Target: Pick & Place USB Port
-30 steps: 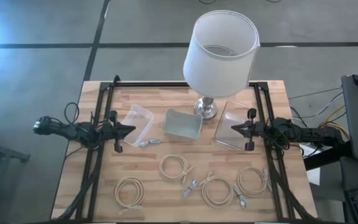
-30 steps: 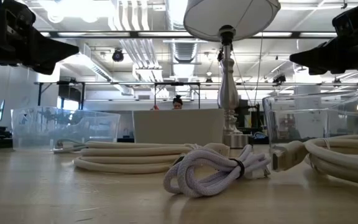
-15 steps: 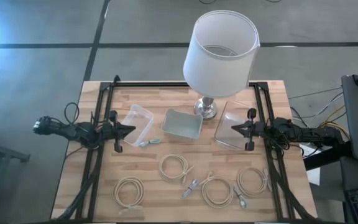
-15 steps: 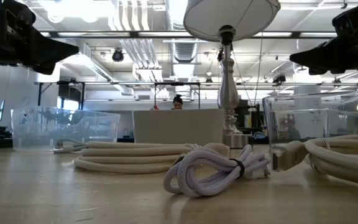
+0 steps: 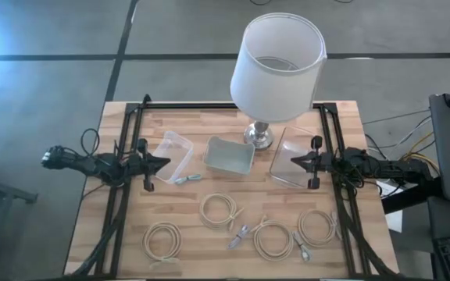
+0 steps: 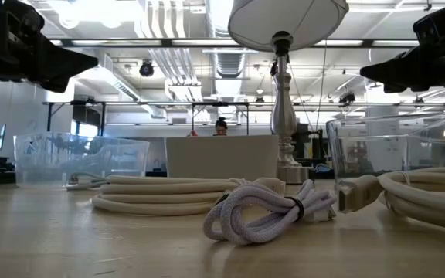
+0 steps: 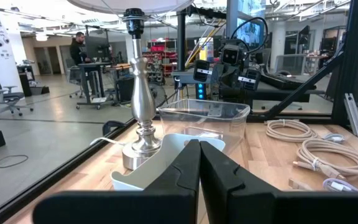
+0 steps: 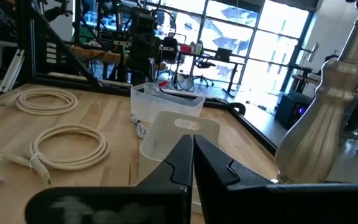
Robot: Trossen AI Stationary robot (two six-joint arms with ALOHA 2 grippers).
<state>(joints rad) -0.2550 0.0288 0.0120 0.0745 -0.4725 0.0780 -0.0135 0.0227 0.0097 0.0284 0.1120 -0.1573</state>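
Both arms are parked at the table's sides, holding nothing. The left gripper hangs at the 9 o'clock side of the table, its tip over the left clear bin. In the left wrist view its fingers are pressed together with only a thin seam between them, so it's closed on nothing. The right gripper sits opposite at 3 o'clock, over the right clear bin, and its fingers are likewise pinched together and empty.

Between them, dead center, is a white tray, with the lamp standing right behind it toward 12 o'clock, its metal base touching down beside the tray's far corner.

The cables are all on the near half of the table. A small USB cable lies just off the left clear bin, toward 6 o'clock from it. There's a coiled cable near the middle, another coil at about 7 o'clock, and two more coils and around 5 o'clock, with a little white bundled cable beside them. In the low view that white bundle is up front.
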